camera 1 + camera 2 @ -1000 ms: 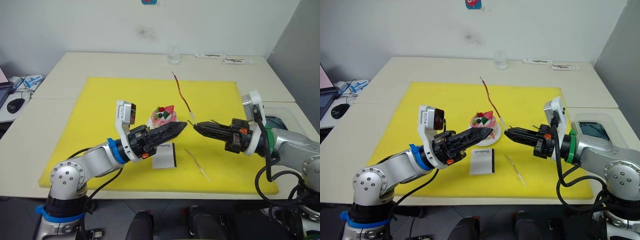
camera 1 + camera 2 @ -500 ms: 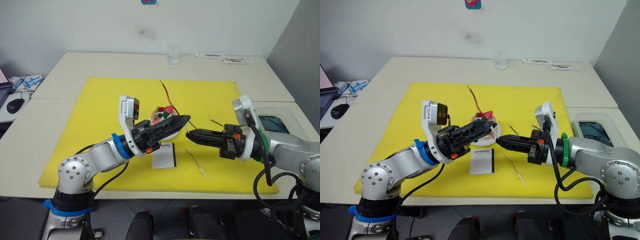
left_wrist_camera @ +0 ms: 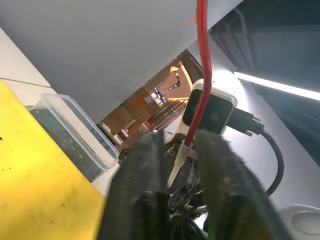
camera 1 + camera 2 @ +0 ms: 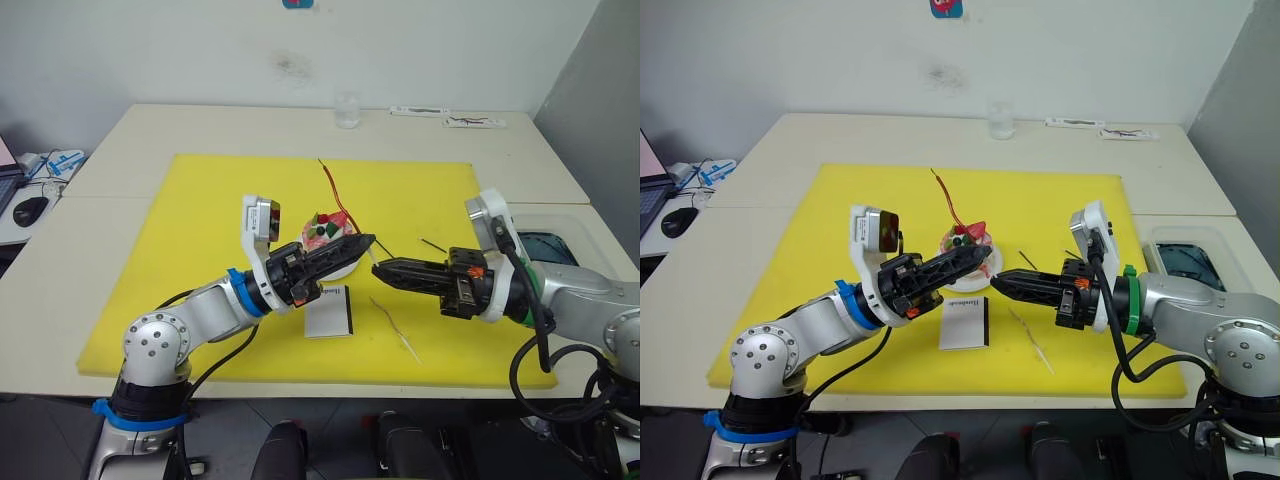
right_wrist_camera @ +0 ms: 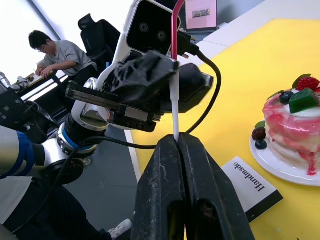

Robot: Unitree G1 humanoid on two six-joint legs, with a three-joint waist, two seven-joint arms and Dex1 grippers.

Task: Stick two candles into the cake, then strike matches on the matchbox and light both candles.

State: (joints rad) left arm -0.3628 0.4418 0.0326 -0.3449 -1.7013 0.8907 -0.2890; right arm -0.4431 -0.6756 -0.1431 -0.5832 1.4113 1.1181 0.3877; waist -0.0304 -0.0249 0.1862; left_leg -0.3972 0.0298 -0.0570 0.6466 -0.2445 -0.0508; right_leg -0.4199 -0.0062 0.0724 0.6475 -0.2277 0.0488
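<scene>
My two pincers meet tip to tip above the yellow mat on the tabletop, just in front of the small round pink-and-white cake on its white plate. My left pincer is closing on the long, thin, wavy red candle with a pale end. My right pincer is pressed together on that candle's pale lower tip, as the right wrist view shows.

The candle's long axis runs up and back from my right pincer's grip point, leaning away over the cake. The cake lies just behind and to the left of both pincer tips, nearer my left arm. Judgement: the pale end must be turned downward and carried a short way back over the cake top, so the left arm is better placed to plant it.

The second candle, a thin pale-ended stick, lies on the mat near my right pincer. The flat white rectangular matchbox with black lettering lies just in front of the cake. A short dark match lies behind my right arm.
</scene>
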